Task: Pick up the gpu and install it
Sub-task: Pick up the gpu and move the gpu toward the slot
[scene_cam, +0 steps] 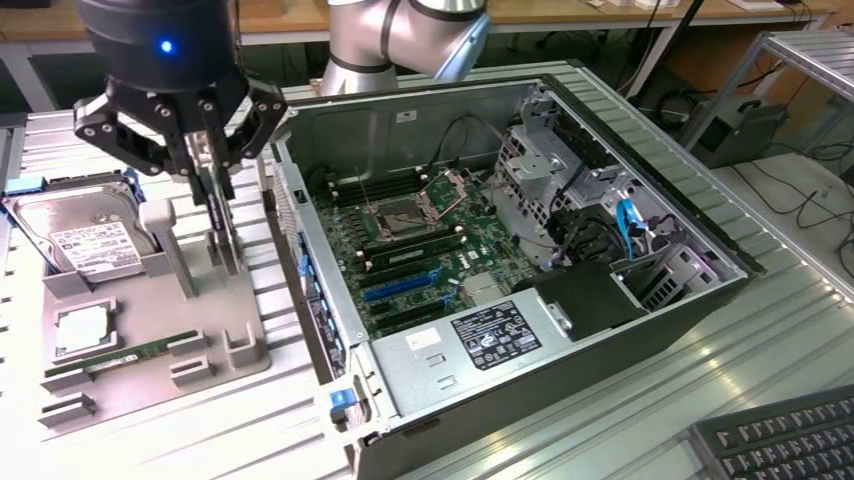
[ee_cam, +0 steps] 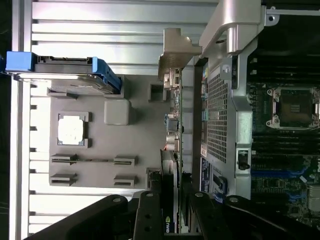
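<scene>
The gripper [ee_cam: 172, 197] is showing matt black metal, closed on the gpu [ee_cam: 173, 125], whose end bracket is gleaming silvery-tan. The tray [scene_cam: 227, 325] is looking like smooth matt grey plastic. The hard drive [scene_cam: 87, 235] is shining as bare metal under a white paper label. The case [scene_cam: 400, 125] is presenting dull grey sheet metal, and the table [scene_cam: 761, 330] is glinting as ribbed aluminium.

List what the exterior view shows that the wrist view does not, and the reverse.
Exterior view: a keyboard and a blue cable inside the case. Wrist view: the case's perforated rear panel and a logo on the gpu. Both: the hard drive, the processor chip in the grey holder, and the motherboard socket.
</scene>
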`<state>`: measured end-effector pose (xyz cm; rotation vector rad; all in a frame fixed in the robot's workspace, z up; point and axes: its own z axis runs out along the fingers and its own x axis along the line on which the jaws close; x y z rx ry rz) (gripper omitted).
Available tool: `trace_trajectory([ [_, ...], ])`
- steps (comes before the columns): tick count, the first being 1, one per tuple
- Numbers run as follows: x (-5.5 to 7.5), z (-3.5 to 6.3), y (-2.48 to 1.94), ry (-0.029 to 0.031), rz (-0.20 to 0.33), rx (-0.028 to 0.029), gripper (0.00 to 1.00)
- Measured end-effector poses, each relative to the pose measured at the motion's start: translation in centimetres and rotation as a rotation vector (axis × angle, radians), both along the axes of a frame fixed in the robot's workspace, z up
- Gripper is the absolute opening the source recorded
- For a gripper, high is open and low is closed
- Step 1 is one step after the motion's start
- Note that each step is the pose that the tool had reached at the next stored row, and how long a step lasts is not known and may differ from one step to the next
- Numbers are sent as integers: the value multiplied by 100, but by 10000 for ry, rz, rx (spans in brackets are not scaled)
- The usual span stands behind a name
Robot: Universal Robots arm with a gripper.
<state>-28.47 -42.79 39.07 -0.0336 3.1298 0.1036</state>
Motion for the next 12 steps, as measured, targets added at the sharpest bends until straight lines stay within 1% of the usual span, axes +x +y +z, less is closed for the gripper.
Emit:
trace_trajectory([
  [3,89,144,-56,42,-1,1,26],
  [4,178,251,-87,83,1,0,26],
  [6,276,353,-107,121,-2,6,26],
  [8,369,420,-117,159,1,9,26],
  [9,428,437,-120,179,-1,11,26],
  [12,564,444,-124,204,1,15,26],
])
